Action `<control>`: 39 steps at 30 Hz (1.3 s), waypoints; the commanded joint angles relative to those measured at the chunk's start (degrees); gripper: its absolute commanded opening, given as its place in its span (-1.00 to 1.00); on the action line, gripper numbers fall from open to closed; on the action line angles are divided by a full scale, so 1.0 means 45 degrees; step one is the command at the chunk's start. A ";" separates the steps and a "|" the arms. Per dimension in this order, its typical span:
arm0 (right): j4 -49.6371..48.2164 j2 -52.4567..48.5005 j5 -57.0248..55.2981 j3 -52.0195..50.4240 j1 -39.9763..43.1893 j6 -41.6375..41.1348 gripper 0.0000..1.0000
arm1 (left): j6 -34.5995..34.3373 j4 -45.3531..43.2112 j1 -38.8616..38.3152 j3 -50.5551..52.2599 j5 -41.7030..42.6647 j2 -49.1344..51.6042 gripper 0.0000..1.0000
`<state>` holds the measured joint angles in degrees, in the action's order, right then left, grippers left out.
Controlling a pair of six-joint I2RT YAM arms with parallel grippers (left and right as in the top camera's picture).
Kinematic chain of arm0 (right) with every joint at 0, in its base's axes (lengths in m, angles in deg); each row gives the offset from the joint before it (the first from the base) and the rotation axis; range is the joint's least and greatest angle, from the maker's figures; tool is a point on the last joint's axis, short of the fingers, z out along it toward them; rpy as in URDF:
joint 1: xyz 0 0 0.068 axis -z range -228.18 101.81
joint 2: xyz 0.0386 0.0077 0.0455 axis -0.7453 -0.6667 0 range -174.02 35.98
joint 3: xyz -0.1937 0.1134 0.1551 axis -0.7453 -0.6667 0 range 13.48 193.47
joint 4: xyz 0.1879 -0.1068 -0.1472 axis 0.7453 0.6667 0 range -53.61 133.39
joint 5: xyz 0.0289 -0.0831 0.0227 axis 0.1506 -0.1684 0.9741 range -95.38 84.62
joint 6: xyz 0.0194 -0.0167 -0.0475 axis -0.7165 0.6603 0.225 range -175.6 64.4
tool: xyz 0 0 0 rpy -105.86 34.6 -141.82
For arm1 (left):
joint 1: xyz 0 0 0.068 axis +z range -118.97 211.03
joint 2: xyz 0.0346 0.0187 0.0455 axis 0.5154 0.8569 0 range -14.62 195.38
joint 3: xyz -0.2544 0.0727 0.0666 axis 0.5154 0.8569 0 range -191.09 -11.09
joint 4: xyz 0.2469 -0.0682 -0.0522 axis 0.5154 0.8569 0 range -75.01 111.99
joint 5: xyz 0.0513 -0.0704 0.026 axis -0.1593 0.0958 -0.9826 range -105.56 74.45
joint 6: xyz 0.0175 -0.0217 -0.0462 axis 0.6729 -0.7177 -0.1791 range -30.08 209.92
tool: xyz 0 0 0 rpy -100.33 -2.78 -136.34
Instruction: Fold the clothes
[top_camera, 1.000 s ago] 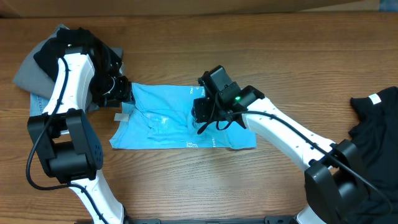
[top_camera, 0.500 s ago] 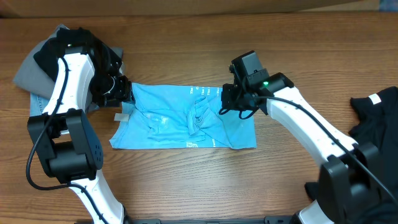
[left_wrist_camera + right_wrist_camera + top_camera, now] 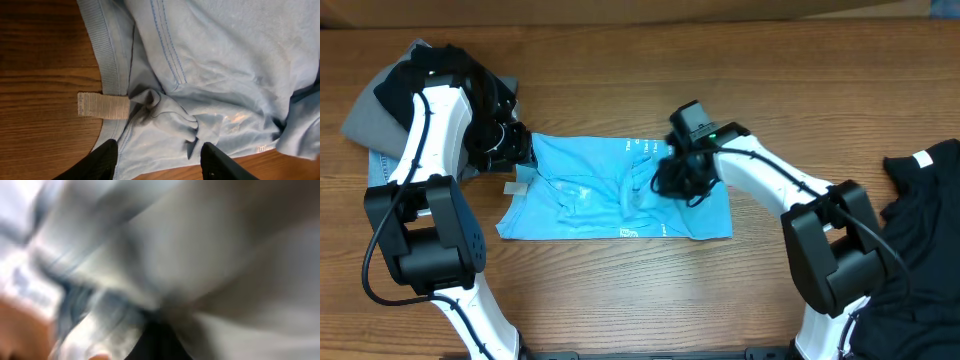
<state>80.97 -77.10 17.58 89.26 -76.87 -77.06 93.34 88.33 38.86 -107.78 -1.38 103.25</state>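
The light blue T-shirt lies flat on the table with small white print along its edges and a bunched ridge near its middle. My left gripper is at the shirt's upper left corner. In the left wrist view it is open, its black fingers astride wrinkled cloth beside the ribbed collar and beige tag. My right gripper is low on the shirt's right-middle; its view is a blur of pale cloth, with its closed black jaw tips at the bottom edge. A black garment with a white tag lies at the far right.
A pile of grey and black clothes lies at the back left under the left arm. Bare wooden table surrounds the shirt. The right arm spans above the table from the right side.
My right gripper swung right and back off the shirt's middle, then came back left and down onto it. The cloth in the middle is more bunched. The left arm has not moved.
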 commanded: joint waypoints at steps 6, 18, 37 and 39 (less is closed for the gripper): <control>0.1205 0.1399 0.1171 0.0243 -0.1909 0.2380 -0.92 | 0.0204 0.0083 -0.0083 0.0165 0.0097 -0.0306 0.12; 0.0583 0.2322 -0.3094 0.0243 0.0170 -0.1360 -0.85 | 0.0204 0.0073 -0.0083 0.0165 0.0102 -0.0306 0.12; -0.5362 -0.0287 0.4051 0.0248 -0.0146 -0.1851 -0.92 | 0.0204 0.0219 -0.0083 0.0165 0.0097 -0.0306 0.11; -0.5960 -0.0049 0.4090 0.0253 -0.0083 -0.1957 -0.92 | 0.0204 0.0257 -0.0083 0.0165 0.0102 -0.0306 0.11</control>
<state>55.75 -79.24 26.12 89.77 -77.22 -88.09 93.34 89.17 38.86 -107.75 -1.36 103.25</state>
